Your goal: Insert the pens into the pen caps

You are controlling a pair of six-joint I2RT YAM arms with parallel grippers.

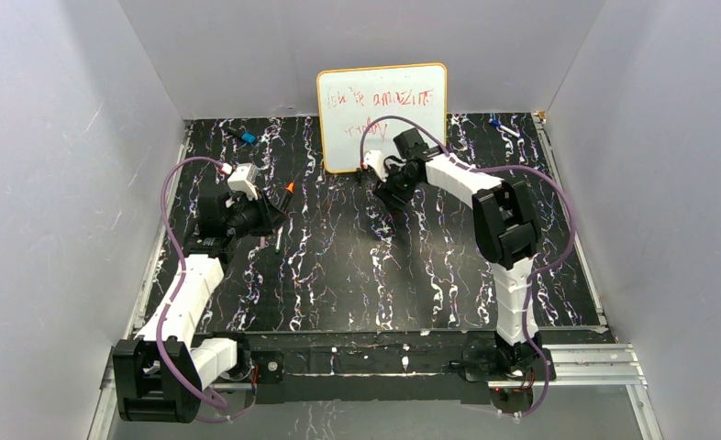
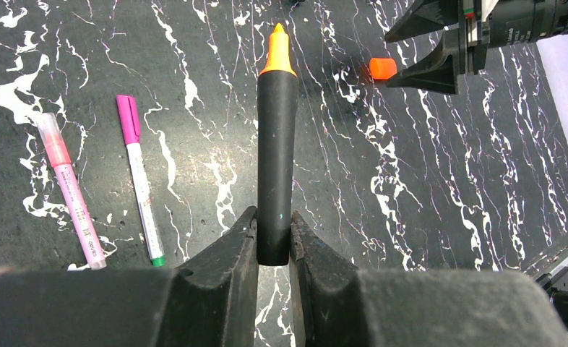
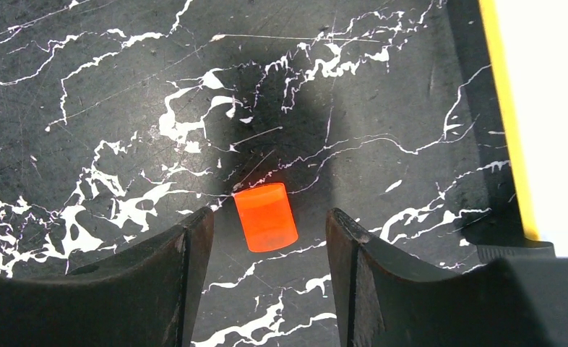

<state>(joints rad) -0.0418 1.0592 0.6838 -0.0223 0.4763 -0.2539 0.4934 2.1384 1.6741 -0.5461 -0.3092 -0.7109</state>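
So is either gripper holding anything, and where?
Left gripper grips the black marker by its blunt end; right gripper, open around the orange cap, holds nothing.

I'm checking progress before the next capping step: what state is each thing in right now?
black marker: uncapped, orange tip bare
left gripper: shut on the black marker
orange cap: loose, lying on its side
right gripper: open, fingers either side of the orange cap
pink marker: lying flat, capped
white marker: lying flat, capped
whiteboard: upright, written on
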